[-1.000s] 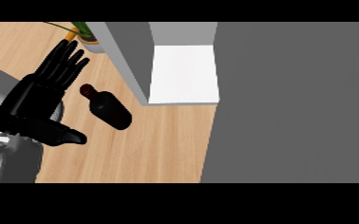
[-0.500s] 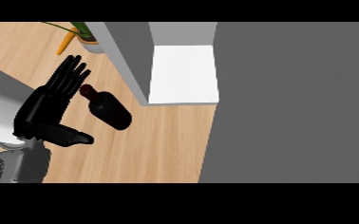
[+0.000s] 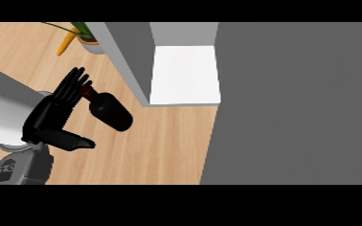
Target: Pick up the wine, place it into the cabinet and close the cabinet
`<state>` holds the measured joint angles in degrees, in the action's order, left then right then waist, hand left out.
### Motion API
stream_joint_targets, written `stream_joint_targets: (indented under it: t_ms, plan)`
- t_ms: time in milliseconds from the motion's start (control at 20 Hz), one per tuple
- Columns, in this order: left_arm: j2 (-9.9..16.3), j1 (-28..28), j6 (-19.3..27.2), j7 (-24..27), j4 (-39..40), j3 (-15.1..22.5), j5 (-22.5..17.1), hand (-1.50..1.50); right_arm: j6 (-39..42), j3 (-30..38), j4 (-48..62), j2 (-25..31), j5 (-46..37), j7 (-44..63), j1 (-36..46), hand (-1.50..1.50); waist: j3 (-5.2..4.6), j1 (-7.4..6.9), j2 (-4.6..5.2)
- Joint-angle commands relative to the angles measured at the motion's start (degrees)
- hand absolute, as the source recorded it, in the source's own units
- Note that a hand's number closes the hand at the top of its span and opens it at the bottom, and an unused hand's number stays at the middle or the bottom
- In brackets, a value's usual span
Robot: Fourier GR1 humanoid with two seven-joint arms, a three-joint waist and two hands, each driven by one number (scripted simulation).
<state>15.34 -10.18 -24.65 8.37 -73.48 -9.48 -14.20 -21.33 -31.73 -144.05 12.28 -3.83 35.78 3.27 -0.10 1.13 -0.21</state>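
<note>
A dark wine bottle [image 3: 113,111] stands upright on the wooden counter [image 3: 155,148], its neck pointing up-left in my view. My left hand [image 3: 51,115] is just left of it, open, with straight fingers [image 3: 71,84] alongside the neck and the thumb [image 3: 74,142] stuck out toward the bottle's base. Whether the fingers touch the neck I cannot tell. To the bottle's right is the cabinet, with its white inside floor [image 3: 185,74] showing and a grey panel [image 3: 130,57] standing between bottle and opening. My right hand does not show.
A broad grey surface [image 3: 290,100] fills the view's right side. A potted plant [image 3: 84,38] and an orange carrot [image 3: 65,45] sit at the counter's far left. A pale grey shape [image 3: 14,110] lies behind my left hand.
My left hand has drawn back toward the lower edge and shifted right, closing in on the bottle's neck. The bottle has stayed where it stood.
</note>
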Motion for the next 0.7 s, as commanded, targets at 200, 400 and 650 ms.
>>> stream_joint_targets:
  t_ms: [200,400,650]
  plan:
    - [0.2,-4.6,-0.6,7.5,13.9,-0.8,4.0,-1.5,-1.2,-1.8,-11.5,2.9,-6.1,3.6,-2.3,-1.5,0.01,0.37,0.09]
    - [1.6,-6.7,-0.4,11.3,19.2,-1.9,5.8,-1.5,-2.7,-3.3,-11.0,3.3,-7.1,3.5,-2.5,-1.5,0.02,0.29,0.07]
    - [0.5,-9.0,0.1,19.5,29.6,-0.7,10.1,-1.5,-2.7,-1.8,-12.1,5.2,-4.7,3.4,-2.0,-1.5,-0.03,0.71,0.23]
